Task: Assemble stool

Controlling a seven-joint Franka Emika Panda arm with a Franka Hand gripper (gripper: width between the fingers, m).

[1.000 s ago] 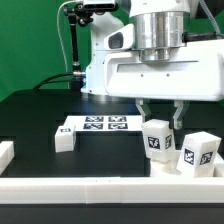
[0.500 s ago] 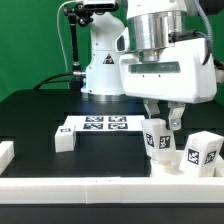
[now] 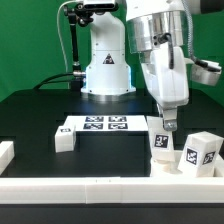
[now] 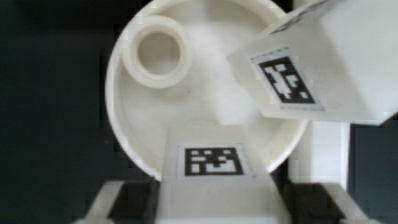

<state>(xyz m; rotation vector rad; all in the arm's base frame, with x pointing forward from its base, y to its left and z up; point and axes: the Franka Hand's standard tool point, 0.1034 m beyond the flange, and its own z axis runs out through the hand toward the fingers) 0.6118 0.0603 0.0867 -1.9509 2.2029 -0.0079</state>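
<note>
My gripper (image 3: pixel 165 124) is shut on a white stool leg (image 3: pixel 159 143) and holds it upright on the round white disc (image 3: pixel 168 169) at the front of the exterior view's right. In the wrist view the leg (image 4: pixel 217 170) sits between my fingers (image 4: pixel 135 203), its tag facing the camera, over the disc (image 4: pixel 169 105), which has a raised ring socket (image 4: pixel 160 50). A second leg (image 3: pixel 198 152) stands on the disc beside it and also shows in the wrist view (image 4: pixel 311 70). A third leg (image 3: pixel 64 140) lies loose on the exterior view's left.
The marker board (image 3: pixel 100 124) lies flat behind the middle of the table. A long white border rail (image 3: pixel 90 186) runs along the front edge, and another rail piece (image 3: pixel 7 152) is at the far left. The robot's base (image 3: pixel 105 65) stands at the back.
My hand has turned about its vertical axis, from broadside to edge-on, and the gripped leg has turned with it. The other two legs have stayed put.
</note>
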